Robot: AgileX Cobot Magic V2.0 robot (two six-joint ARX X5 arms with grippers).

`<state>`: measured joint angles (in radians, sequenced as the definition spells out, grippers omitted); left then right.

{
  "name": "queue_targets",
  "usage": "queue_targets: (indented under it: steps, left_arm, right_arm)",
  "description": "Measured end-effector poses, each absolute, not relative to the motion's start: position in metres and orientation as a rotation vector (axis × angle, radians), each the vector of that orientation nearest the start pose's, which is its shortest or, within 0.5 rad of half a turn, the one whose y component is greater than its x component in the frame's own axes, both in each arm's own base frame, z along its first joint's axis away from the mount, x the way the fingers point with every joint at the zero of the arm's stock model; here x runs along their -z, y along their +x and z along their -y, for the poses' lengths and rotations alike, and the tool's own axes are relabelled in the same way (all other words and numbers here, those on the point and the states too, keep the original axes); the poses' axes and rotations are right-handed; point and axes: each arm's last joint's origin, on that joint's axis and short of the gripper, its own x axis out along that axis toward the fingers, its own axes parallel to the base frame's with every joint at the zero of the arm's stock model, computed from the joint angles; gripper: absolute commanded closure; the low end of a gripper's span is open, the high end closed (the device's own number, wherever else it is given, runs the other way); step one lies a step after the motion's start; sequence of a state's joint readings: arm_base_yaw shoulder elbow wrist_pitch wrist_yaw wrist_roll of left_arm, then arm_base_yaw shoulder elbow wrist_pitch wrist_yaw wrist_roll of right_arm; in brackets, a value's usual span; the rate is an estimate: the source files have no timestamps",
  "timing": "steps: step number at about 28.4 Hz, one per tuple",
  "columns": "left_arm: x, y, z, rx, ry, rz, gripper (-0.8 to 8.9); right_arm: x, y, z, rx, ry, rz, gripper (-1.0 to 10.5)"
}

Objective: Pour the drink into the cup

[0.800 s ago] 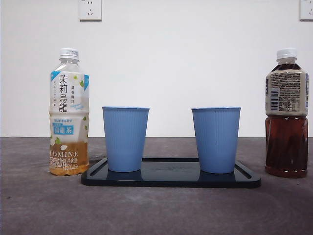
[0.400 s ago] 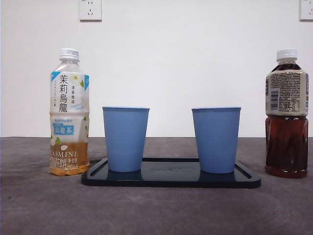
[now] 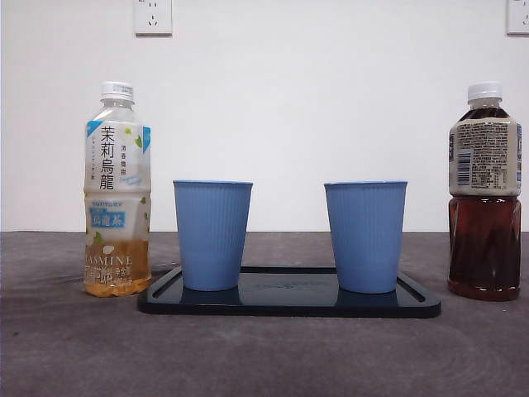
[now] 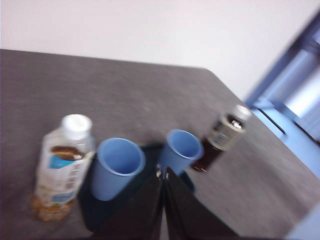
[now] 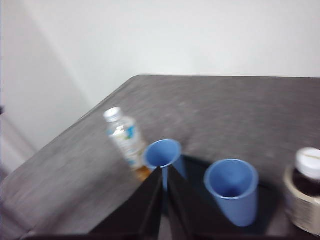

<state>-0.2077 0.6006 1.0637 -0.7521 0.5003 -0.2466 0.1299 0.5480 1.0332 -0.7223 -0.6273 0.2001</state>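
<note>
- Both claws hang high above the table, well apart from everything: the left gripper (image 4: 163,175) and the right gripper (image 5: 163,172) each show their two black jaws pressed together, clenched on nothing.
- Neither arm shows in the front view, so I judge the task has not begun; the step in hand is reaching for a bottle.
- With the tray (image 3: 289,304) as landmark: two blue cups stand upright on it, the left cup (image 3: 212,235) and the right cup (image 3: 364,236), apart from each other and both empty in the wrist views.
- Just off the tray's left end stands the jasmine tea bottle (image 3: 116,190); its white cap is on, its label is pale with blue patches, and only a low band of amber drink shows at the bottom.
- Off the tray's right end, with a small gap, stands the dark tea bottle (image 3: 484,192), capped white and filled with brown drink to about its neck.
- To do the reach well, the nearer claw should spread its jaws before coming down, meet the bottle at mid-body from the side away from the tray, and keep clear of the neighbouring cup.
- Caps look closed on both bottles, so pouring would likely need one opened first.
- Wrist views are blurred; finer detail cannot be told.
</note>
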Motion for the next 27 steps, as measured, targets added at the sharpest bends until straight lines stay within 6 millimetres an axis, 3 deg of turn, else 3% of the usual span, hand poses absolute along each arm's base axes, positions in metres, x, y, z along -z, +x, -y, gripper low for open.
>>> queue_targets:
  steps: [5, 11, 16, 20, 23, 27]
  left_arm:
    - [-0.41, 0.076, 0.034, 0.761, -0.228, -0.334, 8.05]
    - [-0.415, 0.07, 0.033, 0.786, -0.205, -0.28, 7.52]
    - [-0.413, 0.071, 0.034, 0.784, -0.208, -0.301, 5.64]
    - [-0.413, 0.072, 0.034, 0.783, -0.208, -0.303, 2.88]
    - [-0.413, 0.072, 0.034, 0.784, -0.205, -0.302, 2.5]
    - [-0.413, 0.072, 0.034, 0.784, -0.202, -0.3, 2.51]
  right_arm:
    - [-0.399, 0.069, -0.033, -0.836, 0.15, -0.358, 9.3]
    - [-0.399, 0.068, -0.035, -0.862, 0.093, -0.347, 9.2]
    - [-0.399, 0.068, -0.035, -0.862, 0.091, -0.351, 7.4]
    - [-0.399, 0.068, -0.035, -0.862, 0.091, -0.351, 5.0]
    - [-0.399, 0.068, -0.035, -0.859, 0.093, -0.352, 3.9]
    - [-0.399, 0.068, -0.034, -0.831, 0.106, -0.359, 3.5]
